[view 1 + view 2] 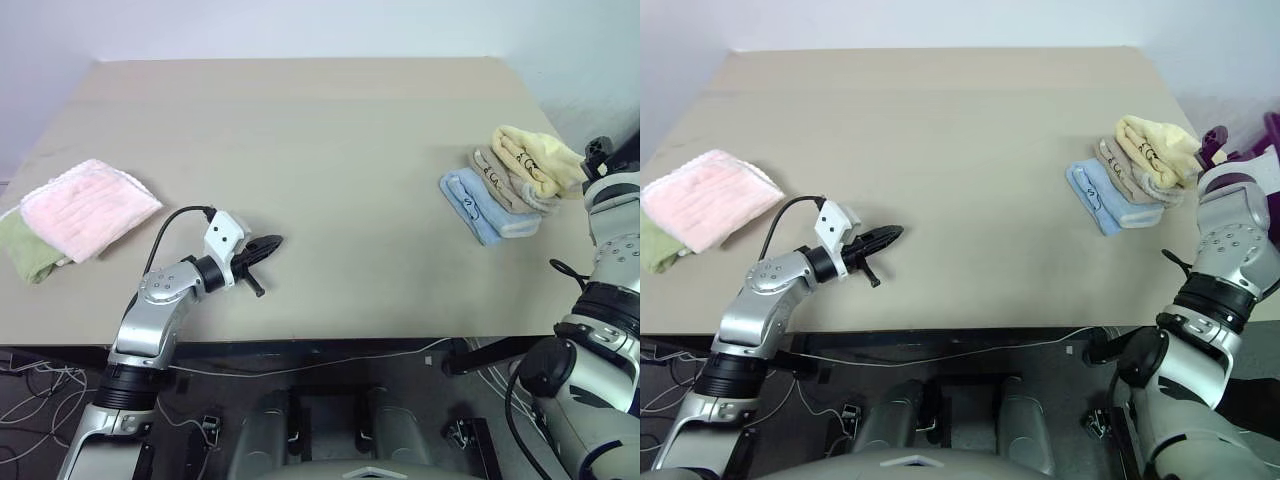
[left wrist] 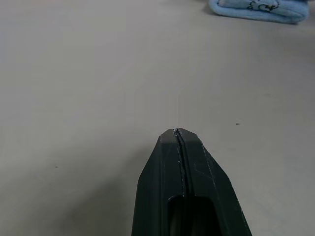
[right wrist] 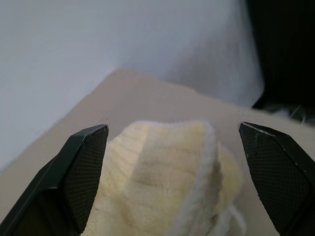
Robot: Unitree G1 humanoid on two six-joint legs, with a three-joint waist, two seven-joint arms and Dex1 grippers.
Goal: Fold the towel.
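The towel (image 1: 530,158) is pale yellow, folded into a bundle with small dark lettering, and lies on top of a stack at the table's right edge. My right gripper (image 3: 172,129) is open just to the right of it. Its two black fingers (image 3: 81,172) stand wide apart on either side of the towel's (image 3: 167,182) end, and I see no contact. My left gripper (image 1: 268,243) is shut and empty. It hovers low over bare tabletop near the front left, pointing toward the right.
Under the yellow towel lie a beige folded towel (image 1: 500,178) and a light blue one (image 1: 480,205). A pink folded towel (image 1: 90,207) rests on a green one (image 1: 25,250) at the left edge. The tan table (image 1: 330,150) spreads between them.
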